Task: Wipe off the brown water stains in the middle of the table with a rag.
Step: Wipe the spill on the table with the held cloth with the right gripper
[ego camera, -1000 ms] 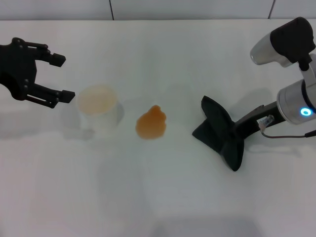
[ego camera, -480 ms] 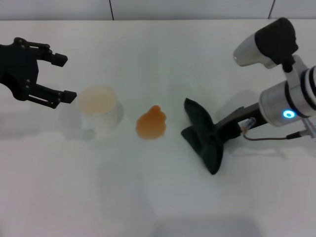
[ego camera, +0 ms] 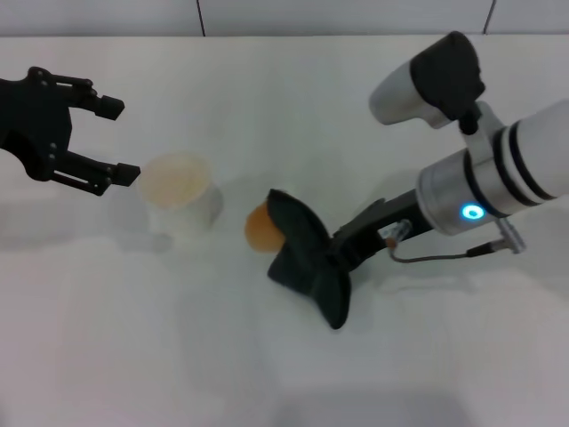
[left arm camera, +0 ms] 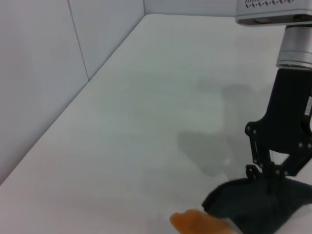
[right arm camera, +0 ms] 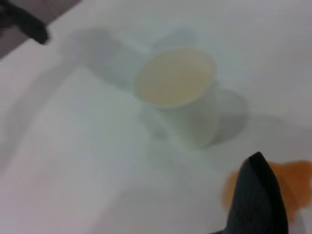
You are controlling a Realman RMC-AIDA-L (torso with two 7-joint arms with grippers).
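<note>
The right gripper (ego camera: 342, 255) has its jaws shut tight on the rag (ego camera: 307, 258). It holds the dark cloth by its middle, and the cloth fans out in two pointed flaps. One flap lies over the right side of the stain (ego camera: 259, 228). The other flap points down toward the near edge of the worktop (ego camera: 133, 338). In the left wrist view, the rag (left arm camera: 263, 209) sits low on the worktop right under the right gripper (left arm camera: 273, 178), and its edge touches the stain (left arm camera: 197, 225). In the right wrist view, a dark tip of the rag (right arm camera: 256, 197) stands in front of the stain (right arm camera: 292, 183).

The stain is orange-brown and lies in the middle of the worktop. Only its left part shows in the head view. A pale cup (ego camera: 179, 194) stands upright just to the left of it, not touching it. The cup (right arm camera: 178, 95) looks brownish inside.

The left gripper (ego camera: 111, 138) hangs above the far left of the worktop. Its jaws are wide open and hold nothing. One fingertip is near the cup's rim.

A second ago, the rag was well to the right of the stain, and the whole stain could be seen. Half a second ago, the rag was closer but still apart from it. Now the right arm has swung left and the rag covers part of the stain. The left gripper and the cup have not moved.
</note>
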